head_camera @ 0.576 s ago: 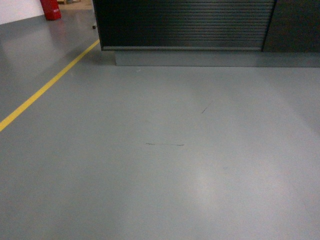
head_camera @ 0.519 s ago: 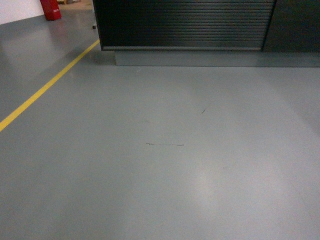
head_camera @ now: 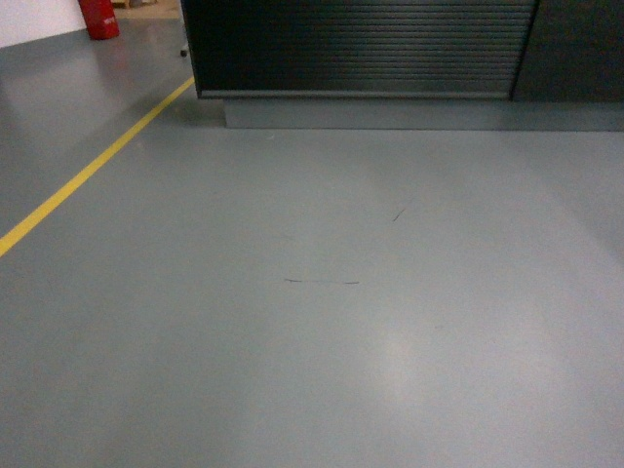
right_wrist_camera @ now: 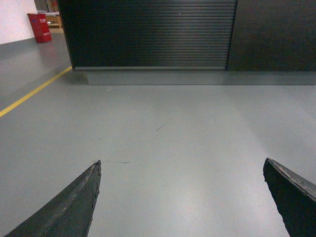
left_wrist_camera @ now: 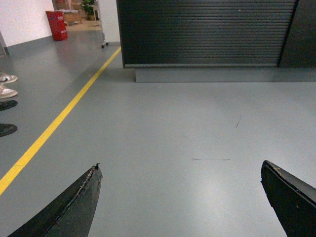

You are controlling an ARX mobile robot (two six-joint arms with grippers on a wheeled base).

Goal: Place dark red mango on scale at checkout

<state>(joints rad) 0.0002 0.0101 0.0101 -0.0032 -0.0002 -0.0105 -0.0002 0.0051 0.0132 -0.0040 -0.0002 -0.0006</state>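
Far left in the left wrist view, several shoes [left_wrist_camera: 7,93] at the frame's edge, beside a yellow floor line [left_wrist_camera: 63,114] running up toward a red bin [left_wrist_camera: 58,25], its exact kind hard to tell from here. Across the grey floor [head_camera: 322,341], a thin dark scuff [head_camera: 322,282] near the middle of the head view. Ahead, the checkout [head_camera: 361,47], dark counter with ribbed front, on a grey plinth [head_camera: 390,113]. No mango or scale visible in any view. Left pincer [left_wrist_camera: 180,197] spread wide, released, nothing between its black fingers [left_wrist_camera: 74,207]. Right pincer [right_wrist_camera: 181,197] likewise released, fingers [right_wrist_camera: 289,197] far apart over bare floor, aimed at the checkout front.
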